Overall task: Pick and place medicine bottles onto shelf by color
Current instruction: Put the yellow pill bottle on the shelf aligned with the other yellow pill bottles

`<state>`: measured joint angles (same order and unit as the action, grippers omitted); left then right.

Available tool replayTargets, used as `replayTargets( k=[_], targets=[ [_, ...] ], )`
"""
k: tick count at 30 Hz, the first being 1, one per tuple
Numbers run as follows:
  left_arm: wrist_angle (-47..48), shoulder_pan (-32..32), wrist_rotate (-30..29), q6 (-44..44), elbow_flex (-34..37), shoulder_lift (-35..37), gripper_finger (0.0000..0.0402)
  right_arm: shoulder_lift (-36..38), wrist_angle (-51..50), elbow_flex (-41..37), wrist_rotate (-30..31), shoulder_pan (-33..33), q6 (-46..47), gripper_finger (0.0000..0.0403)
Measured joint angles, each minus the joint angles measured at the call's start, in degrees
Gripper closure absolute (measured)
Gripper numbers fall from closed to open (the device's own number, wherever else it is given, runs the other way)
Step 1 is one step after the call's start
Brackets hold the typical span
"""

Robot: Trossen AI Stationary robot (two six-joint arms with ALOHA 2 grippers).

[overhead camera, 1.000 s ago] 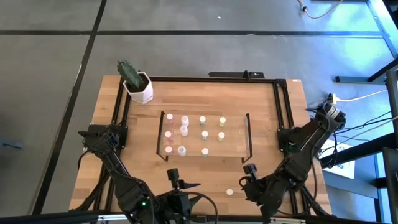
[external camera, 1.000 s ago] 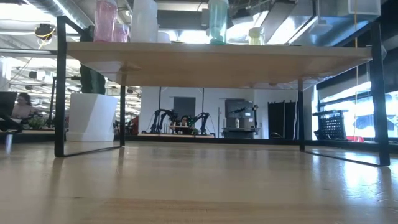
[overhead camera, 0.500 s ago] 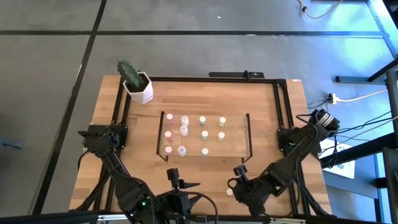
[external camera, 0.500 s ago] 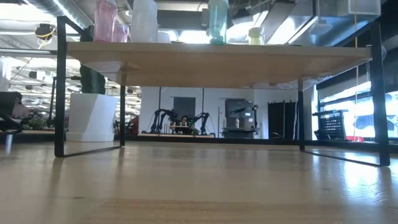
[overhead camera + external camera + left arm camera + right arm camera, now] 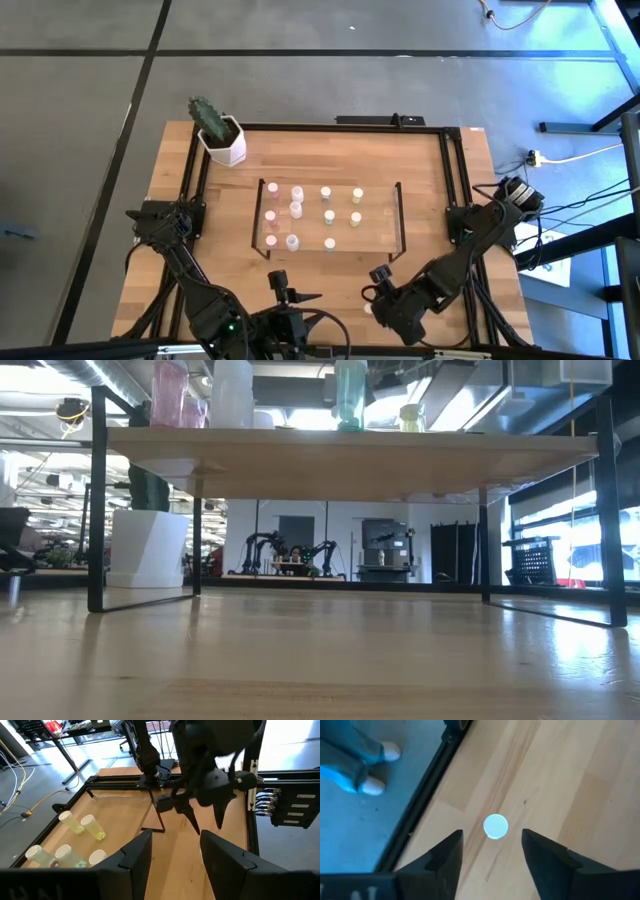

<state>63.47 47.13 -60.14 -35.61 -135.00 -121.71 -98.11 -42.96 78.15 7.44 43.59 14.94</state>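
Over the table's front edge, my right gripper [image 5: 491, 852] hangs with fingers spread, a loose medicine bottle [image 5: 495, 826] standing below them, ungrasped. My left gripper [image 5: 175, 852] waits open beside it. Eleven other bottles stand on the shelf [image 5: 383, 238].

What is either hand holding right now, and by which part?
Nothing. The right hand is open above a lone bottle standing on the table, fingers apart and well above its cap, not touching. The left hand waits open and empty.

Shelf bottles' [image 5: 351, 392] tops are cropped in low view.
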Motion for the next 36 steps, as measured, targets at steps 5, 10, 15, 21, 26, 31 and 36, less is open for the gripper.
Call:
replayTargets(
  k=[5,10,15,21,26,31,36],
  targets=[
    [0.04,0.00,-0.02,0.02,0.00,0.00,0.0242,-2.30,2.01,0.00,-0.53,0.00,-4.81,0.0163],
    [0.04,0.00,-0.04,0.04,0.00,0.00,0.0241,-3.90,3.47,0.00,-1.96,-0.99,-6.74,0.0156],
    [0.03,0.00,-0.02,0.03,0.00,0.00,0.0241,-6.24,3.48,0.00,-2.57,-2.06,-9.35,0.0156],
    [0.04,0.02,-0.02,0.04,0.00,0.00,0.0242,-9.10,3.43,0.00,-3.09,-2.23,-9.72,0.0156],
    [0.11,0.02,-0.02,0.16,0.00,0.00,0.0242,-11.16,3.47,0.00,-3.01,-2.23,-10.85,0.0156],
    [0.13,0.02,-0.02,0.17,0.00,0.00,0.0240,-12.06,3.47,0.00,-3.00,-2.23,-10.93,0.0157],
    [0.13,0.02,-0.01,0.15,0.00,0.00,0.0242,-12.21,3.48,0.00,-2.03,-2.23,-10.95,0.0183]
  ],
)
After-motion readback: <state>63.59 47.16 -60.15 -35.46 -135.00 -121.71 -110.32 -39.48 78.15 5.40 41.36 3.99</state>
